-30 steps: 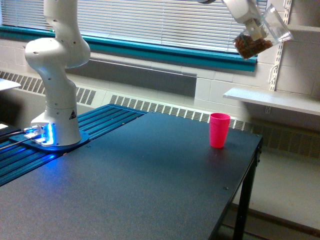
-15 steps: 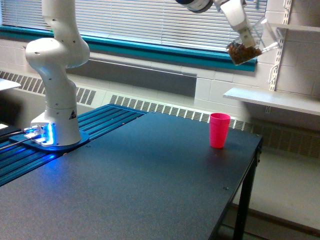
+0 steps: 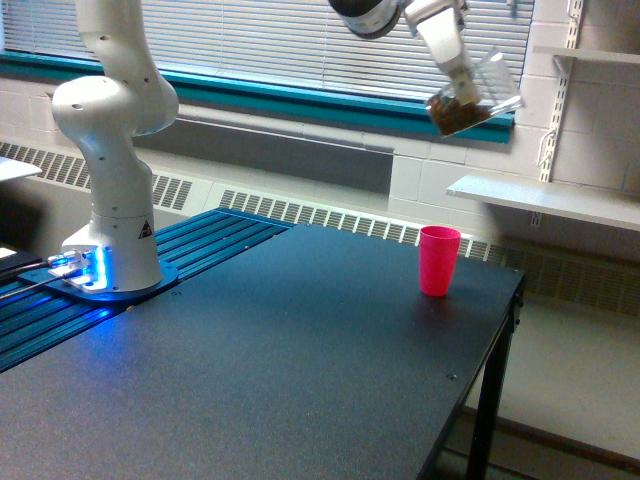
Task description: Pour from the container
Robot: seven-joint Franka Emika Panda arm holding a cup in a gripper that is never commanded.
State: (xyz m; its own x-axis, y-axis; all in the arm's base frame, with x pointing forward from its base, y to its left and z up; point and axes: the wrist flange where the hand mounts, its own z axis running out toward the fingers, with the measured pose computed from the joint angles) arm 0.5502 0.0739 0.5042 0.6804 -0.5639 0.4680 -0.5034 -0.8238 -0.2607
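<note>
1. Robot base [image 3: 108,150], white, sits at the exterior view's left on a blue slatted strip [image 3: 200,245]; blue light glows at its foot. Same spot as a second ago.
2. Dark bench [image 3: 260,370] fills the lower middle; nothing on it has shifted.
3. Hand [image 3: 462,88] is up high near the top edge, in front of the window blinds [image 3: 280,45]. Over the last second it has moved toward the exterior view's left and slightly lower.
4. Hand is closed around the container [image 3: 475,95], gripping it at the side.
5. Container: small clear plastic cup, tilted, open mouth pointing to the exterior view's right and a bit up. Brown crumbly bits are heaped in its lower left end. Tilt looks flatter than a second ago.
6. Container hangs in the air, well above the bench, above and a little right of the pink cup [image 3: 439,260].
7. Pink cup stands upright near the bench's far right edge, unmoved; can't see inside it.
8. White wall shelf [image 3: 545,200] at far right, behind.
</note>
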